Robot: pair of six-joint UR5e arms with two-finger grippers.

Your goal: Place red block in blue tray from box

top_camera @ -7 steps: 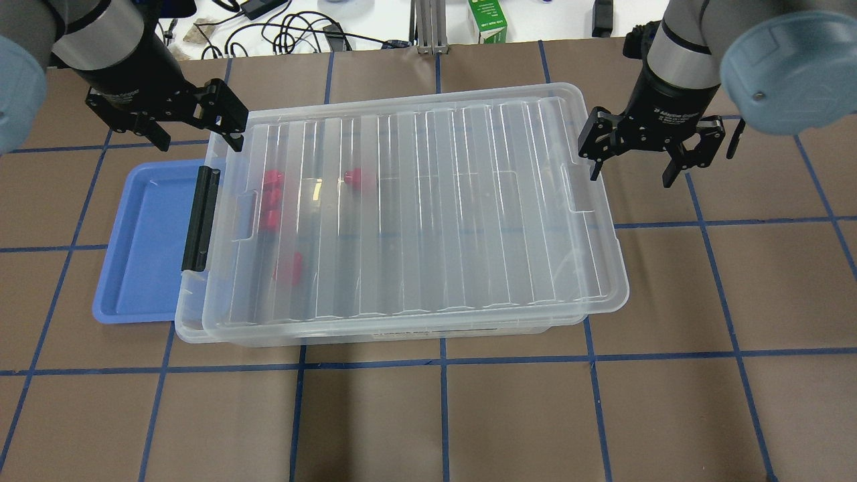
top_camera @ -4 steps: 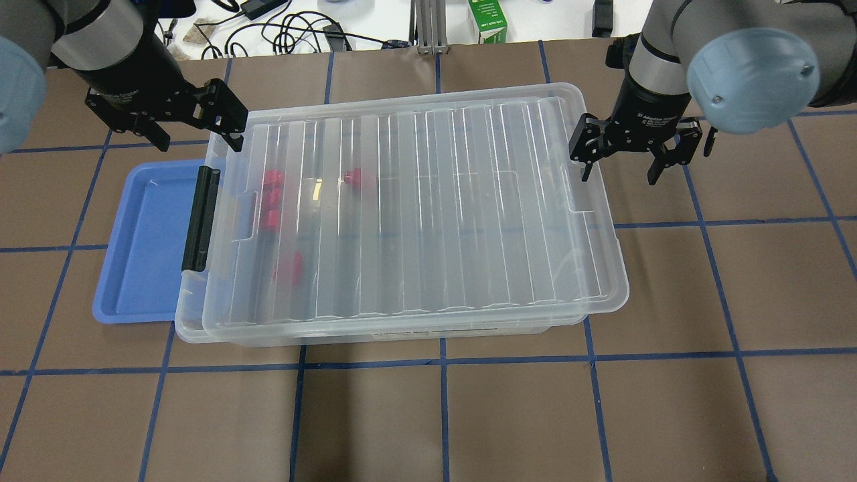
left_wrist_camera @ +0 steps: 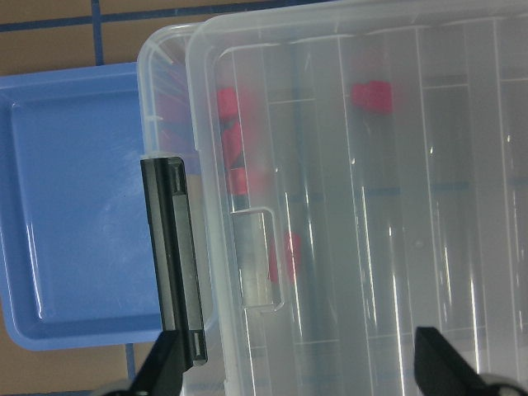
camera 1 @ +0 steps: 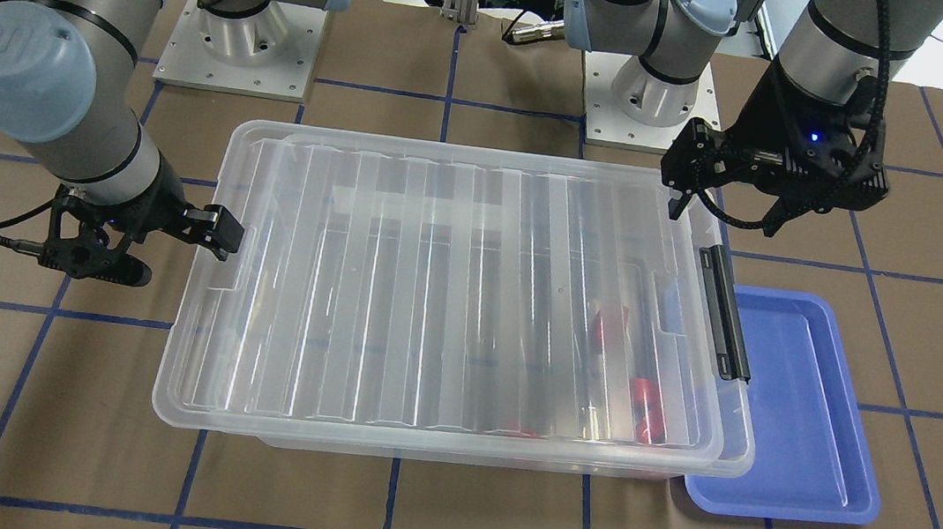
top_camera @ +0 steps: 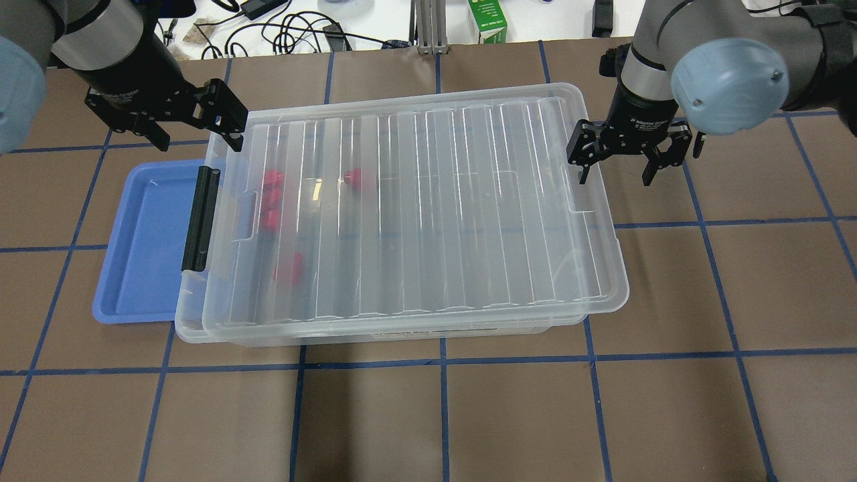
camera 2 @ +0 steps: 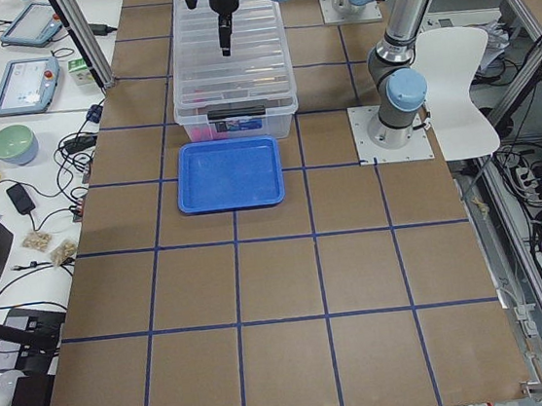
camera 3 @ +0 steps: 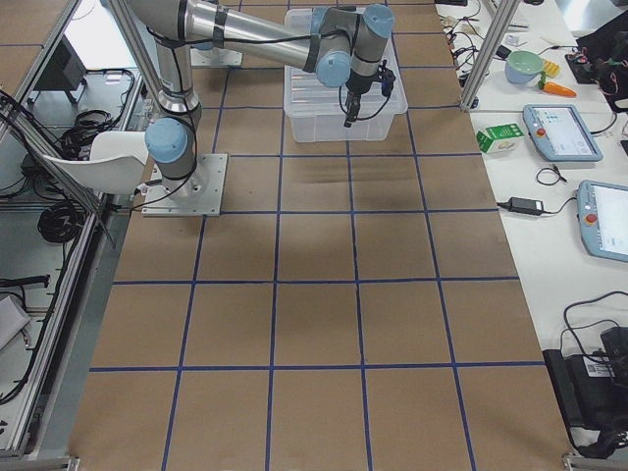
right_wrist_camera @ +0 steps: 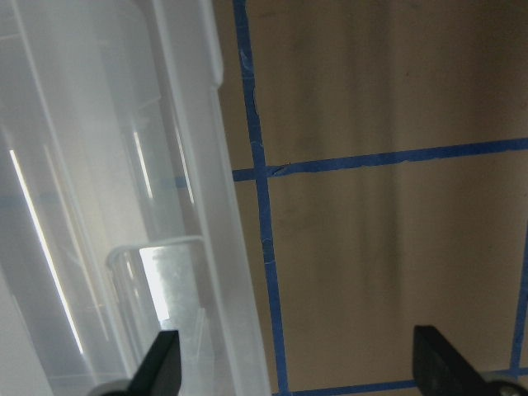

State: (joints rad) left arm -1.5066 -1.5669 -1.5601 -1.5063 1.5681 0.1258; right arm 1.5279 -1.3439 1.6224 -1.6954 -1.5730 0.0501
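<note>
No text is resolving as fully legible. The blue joint cap (camera 1: 11, 61) on the right arm is showing an embossed logo, apparently the letters "UR". The right gripper (top_camera: 616, 178) is carrying a line of white lettering on its black body, too small to read. The green carton (top_camera: 487, 21) beyond the worktop (top_camera: 669, 402) is displaying white print, unreadable. A dark label strip (top_camera: 435, 331) is showing through the near wall of the box (top_camera: 191, 328), characters indistinguishable.

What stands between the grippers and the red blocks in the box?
The ribbed lid covers most of the box, with the red blocks under it. The left gripper and the right gripper are both open and outside the box, one at each end. The blue tray lies bare beside the latch end.
</note>
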